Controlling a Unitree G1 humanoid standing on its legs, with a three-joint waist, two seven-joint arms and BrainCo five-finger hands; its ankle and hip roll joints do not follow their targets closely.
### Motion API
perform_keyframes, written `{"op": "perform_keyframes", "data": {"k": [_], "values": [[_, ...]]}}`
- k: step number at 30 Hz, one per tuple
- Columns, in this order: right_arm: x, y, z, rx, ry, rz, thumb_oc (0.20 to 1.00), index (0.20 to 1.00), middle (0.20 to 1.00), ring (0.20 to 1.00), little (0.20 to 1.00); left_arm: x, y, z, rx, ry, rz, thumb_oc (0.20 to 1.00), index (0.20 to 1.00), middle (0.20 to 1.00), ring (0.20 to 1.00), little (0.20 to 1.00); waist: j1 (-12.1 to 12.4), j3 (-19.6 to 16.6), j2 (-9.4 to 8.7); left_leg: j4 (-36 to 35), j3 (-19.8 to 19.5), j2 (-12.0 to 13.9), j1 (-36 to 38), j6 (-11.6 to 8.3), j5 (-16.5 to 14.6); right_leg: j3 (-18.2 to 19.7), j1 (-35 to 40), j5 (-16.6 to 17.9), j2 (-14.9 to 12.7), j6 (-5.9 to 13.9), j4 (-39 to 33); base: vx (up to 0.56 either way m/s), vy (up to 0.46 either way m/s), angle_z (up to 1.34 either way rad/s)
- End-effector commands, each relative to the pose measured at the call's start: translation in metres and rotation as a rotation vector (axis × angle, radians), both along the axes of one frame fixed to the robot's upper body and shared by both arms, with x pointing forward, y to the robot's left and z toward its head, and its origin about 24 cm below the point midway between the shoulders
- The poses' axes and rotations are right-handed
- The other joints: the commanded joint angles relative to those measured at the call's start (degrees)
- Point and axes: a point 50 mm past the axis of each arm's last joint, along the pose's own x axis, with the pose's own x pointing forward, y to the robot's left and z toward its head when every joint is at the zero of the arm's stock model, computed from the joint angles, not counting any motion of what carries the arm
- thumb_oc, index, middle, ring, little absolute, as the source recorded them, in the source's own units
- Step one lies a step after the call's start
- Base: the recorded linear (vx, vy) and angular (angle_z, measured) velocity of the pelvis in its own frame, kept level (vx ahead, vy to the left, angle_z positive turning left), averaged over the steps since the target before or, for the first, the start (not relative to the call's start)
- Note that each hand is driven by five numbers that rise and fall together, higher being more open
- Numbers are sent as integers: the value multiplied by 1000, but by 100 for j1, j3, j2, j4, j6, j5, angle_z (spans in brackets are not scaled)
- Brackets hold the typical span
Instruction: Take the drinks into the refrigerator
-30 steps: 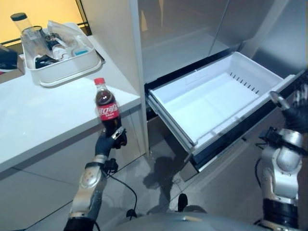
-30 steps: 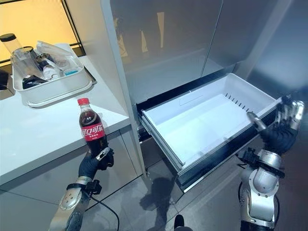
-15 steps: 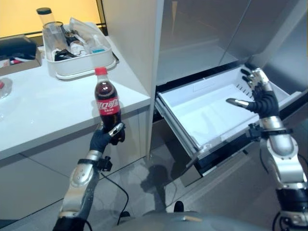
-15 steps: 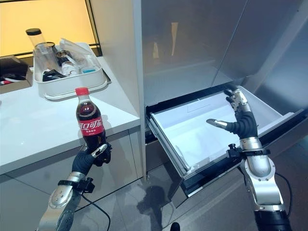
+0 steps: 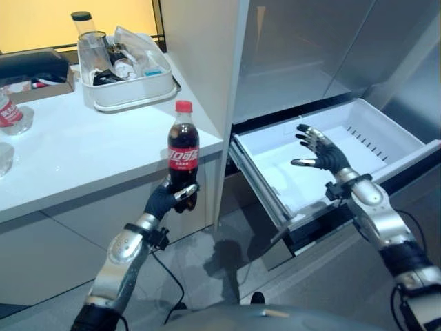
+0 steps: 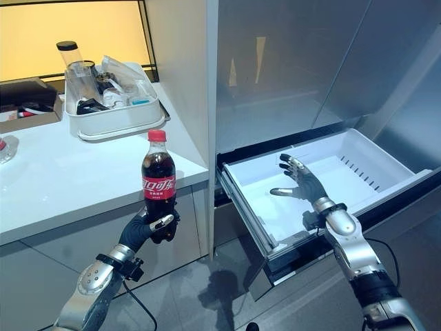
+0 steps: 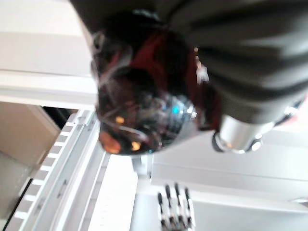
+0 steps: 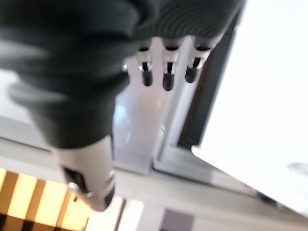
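Dark cola in a clear plastic bottle with a red cap and red label (image 5: 182,156) is held upright by the left hand (image 5: 172,198), fingers wrapped round its lower body. Bottle sits in the air just in front of the white counter (image 5: 83,152) edge, beside the tall white cabinet panel (image 5: 200,55). Upright grip probably keeps the bottle steady on the way across.

White plastic refrigerator drawer (image 6: 365,153) stands pulled out, nothing seen inside. Right hand (image 6: 300,183) hovers over its near-left part, fingers spread and straight, holding nothing. Judgement: hand is placed there either to steady the drawer or to receive the bottle; cannot tell which.

On the counter behind: white rectangular tub of mixed containers (image 5: 127,86), well apart from the bottle.

Step in hand: carrying the bottle toward the drawer. Not yet placed.
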Motion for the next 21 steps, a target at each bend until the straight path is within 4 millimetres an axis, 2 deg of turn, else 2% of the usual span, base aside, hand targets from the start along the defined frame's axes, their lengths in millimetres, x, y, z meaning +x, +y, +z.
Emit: {"op": "perform_keyframes", "data": {"k": [1, 8, 16, 18, 19, 21], "values": [[20, 19, 32, 69, -107, 82, 1000, 1000, 1000, 1000, 1000, 21, -19, 56, -78, -298, -128, 200, 200, 200, 200, 200, 125, -147, -57, 4, -128, -92, -129, 58, -220, -286, 443, -412, -132, 245, 141, 0, 0, 0], [25, 53, 44, 84, -145, 210, 1000, 1000, 1000, 1000, 1000, 23, -31, 60, -51, -326, -183, 200, 200, 200, 200, 200, 150, -143, -30, 4, -163, -87, -142, 54, -214, -323, 444, -417, -141, 244, 146, 2, -3, 1], [26, 86, 45, 179, -108, 341, 1000, 1000, 1000, 1000, 1000, 28, -38, 65, -8, -364, -202, 200, 200, 200, 200, 200, 169, -120, -16, 4, -187, -95, -139, 58, -213, -343, 446, -439, -152, 246, 190, 0, 0, 0], [22, 96, 54, 203, -128, 414, 1000, 1000, 1000, 1000, 1000, 29, -39, 66, 16, -372, -221, 200, 200, 200, 200, 200, 170, -109, -7, 4, -191, -95, -143, 59, -211, -356, 434, -449, -159, 245, 220, 0, 0, 0], [13, 109, 60, 260, -121, 514, 1000, 1000, 1000, 1000, 1000, 29, -41, 68, 36, -382, -241, 200, 200, 200, 200, 200, 172, -104, -4, 4, -197, -97, -148, 62, -209, -370, 425, -460, -162, 246, 248, 21, -6, 4], [4, 119, 70, 240, -148, 614, 1000, 1000, 1000, 1000, 1000, 29, -39, 69, 54, -386, -249, 200, 200, 200, 200, 200, 173, -103, -7, 4, -212, -97, -155, 64, -213, -372, 415, -477, -174, 244, 271, 26, -9, 3]]}}
